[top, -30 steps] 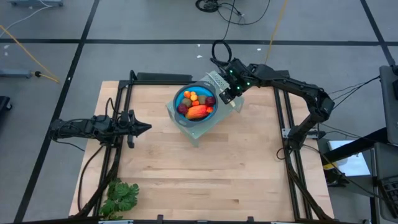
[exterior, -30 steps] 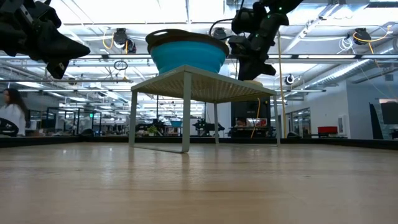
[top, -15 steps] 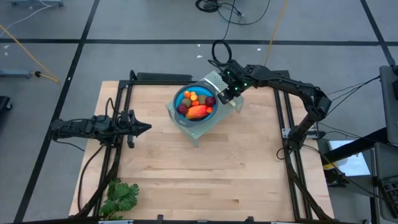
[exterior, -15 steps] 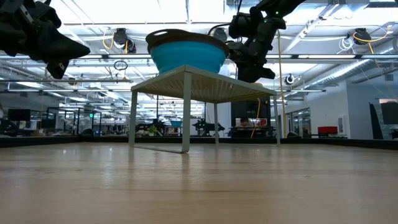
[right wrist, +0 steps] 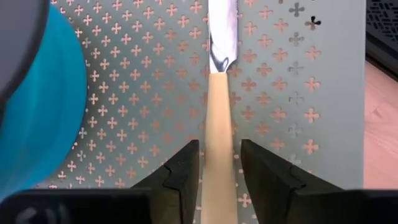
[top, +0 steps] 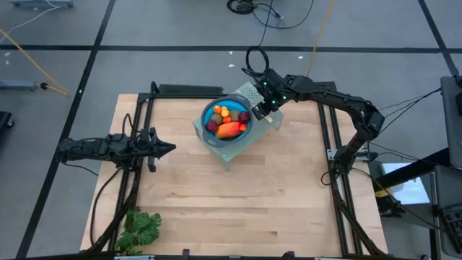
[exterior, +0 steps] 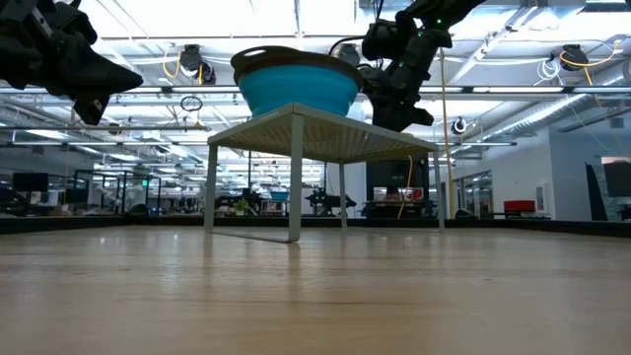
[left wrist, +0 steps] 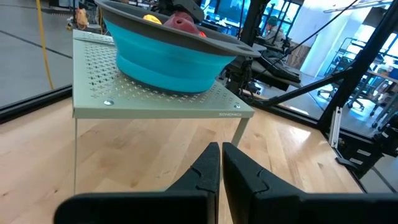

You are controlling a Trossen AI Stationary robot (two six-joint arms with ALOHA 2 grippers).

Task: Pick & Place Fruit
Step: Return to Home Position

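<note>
The fruit point(top: 228, 123) lies heaped in the blue bowl point(top: 205, 115) on the small shelf point(top: 229, 153) near the bench's point(top: 238, 209) far edge. The right gripper point(right wrist: 219, 148) hangs over the shelf's right side, fingers spread either side of the knife point(right wrist: 219, 118) handle, seemingly not touching it. The left gripper point(left wrist: 221, 147) waits at the bench's left edge, fingers pressed together.

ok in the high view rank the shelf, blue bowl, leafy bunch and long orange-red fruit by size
1. shelf, largest
2. blue bowl and leafy bunch: too alike to rank
3. long orange-red fruit, smallest
</note>
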